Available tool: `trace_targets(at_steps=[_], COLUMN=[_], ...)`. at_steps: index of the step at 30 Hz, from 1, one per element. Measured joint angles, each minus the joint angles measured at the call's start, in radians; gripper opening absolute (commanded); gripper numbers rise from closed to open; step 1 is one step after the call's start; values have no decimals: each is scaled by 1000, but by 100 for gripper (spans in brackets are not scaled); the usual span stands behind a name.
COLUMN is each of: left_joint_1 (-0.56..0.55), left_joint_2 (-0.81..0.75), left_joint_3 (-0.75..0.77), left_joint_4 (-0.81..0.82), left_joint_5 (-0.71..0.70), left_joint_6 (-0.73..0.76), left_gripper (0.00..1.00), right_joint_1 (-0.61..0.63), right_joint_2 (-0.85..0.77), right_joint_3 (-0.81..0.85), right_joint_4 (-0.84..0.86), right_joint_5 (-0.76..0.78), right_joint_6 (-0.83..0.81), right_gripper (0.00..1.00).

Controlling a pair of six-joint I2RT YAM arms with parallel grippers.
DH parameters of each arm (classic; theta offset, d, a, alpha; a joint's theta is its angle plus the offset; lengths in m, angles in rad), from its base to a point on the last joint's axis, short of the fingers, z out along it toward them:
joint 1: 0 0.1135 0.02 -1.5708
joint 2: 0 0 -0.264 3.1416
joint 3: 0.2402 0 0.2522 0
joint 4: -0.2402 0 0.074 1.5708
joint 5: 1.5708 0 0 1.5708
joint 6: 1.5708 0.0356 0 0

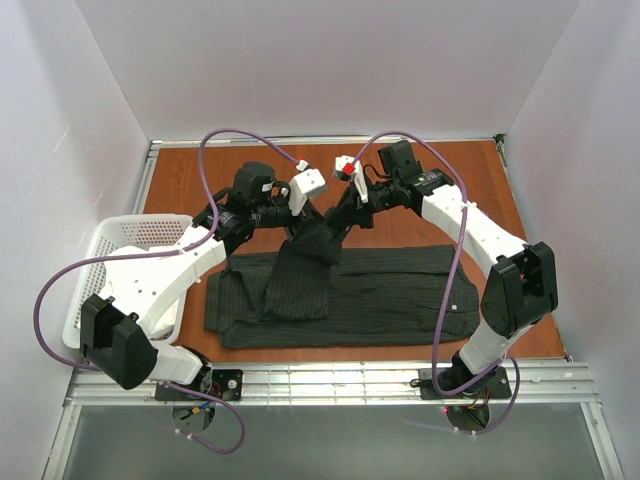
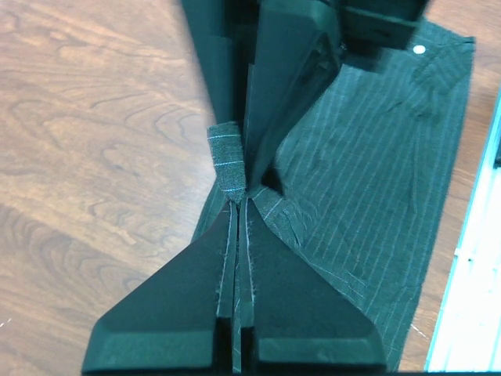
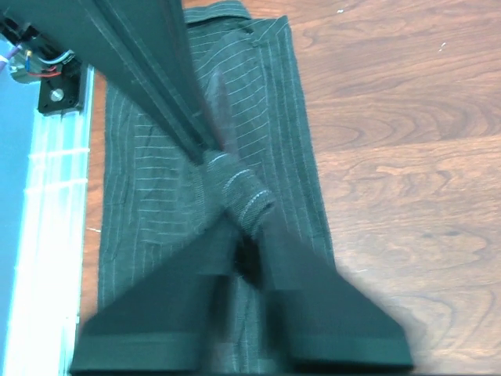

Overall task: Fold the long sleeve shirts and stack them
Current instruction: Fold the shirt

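White-walled and wood-topped, the worktop (image 1: 420,190) carried the dark pinstriped shirt (image 1: 390,295), its long axis running 9 to 3 o'clock in the overhead view. Both claws met over its 11 o'clock part, with the flat cloth lying toward 6 o'clock from them. The left claw (image 2: 239,200) was pinched tight on a raised bunch (image 2: 227,157) of the cloth. The right claw (image 3: 235,215) stood narrow around the same bunch, but blur left its hold unclear. Overhead, the bunch showed below the arms, running down into the shirt.
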State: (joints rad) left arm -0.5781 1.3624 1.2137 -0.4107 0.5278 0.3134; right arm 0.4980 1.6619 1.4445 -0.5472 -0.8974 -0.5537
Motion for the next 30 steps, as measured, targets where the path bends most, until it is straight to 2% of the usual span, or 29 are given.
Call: trace_targets(at_steps=[2, 3, 4, 6, 10, 12, 14, 22, 30], left_joint_1=[0, 0, 0, -2, -4, -4, -4, 3, 27], left_joint_2=[0, 0, 0, -9, -64, -94, -117, -155, -124], left_joint_3=[-1, -1, -2, -11, -69, -92, -106, -188, -343], left_joint_4=[0, 3, 9, 37, 90, 114, 132, 126, -9], left_joint_5=[-18, -26, -35, -61, -156, -217, -288, -591, -723], left_joint_6=[-1, -2, -7, -26, -94, -140, -196, -484, -731], left_gripper=[2, 7, 21, 30, 60, 65, 67, 65, 58], right_joint_1=[1, 1, 2, 2, 8, 17, 31, 62, 70], right_joint_2=[-5, -11, -23, -64, -189, -258, -322, -562, -795], right_joint_3=[-1, -3, -8, -35, -110, -148, -187, -404, -461], right_joint_4=[-13, -21, -28, -32, -42, -43, -43, -62, -92], right_joint_5=[2, 6, 10, 16, 33, 39, 45, 45, -31], right_joint_6=[-3, -3, -2, 3, 26, 45, 66, 159, 254], right_gripper=[1, 1, 1, 1, 1, 1, 1, 1, 1])
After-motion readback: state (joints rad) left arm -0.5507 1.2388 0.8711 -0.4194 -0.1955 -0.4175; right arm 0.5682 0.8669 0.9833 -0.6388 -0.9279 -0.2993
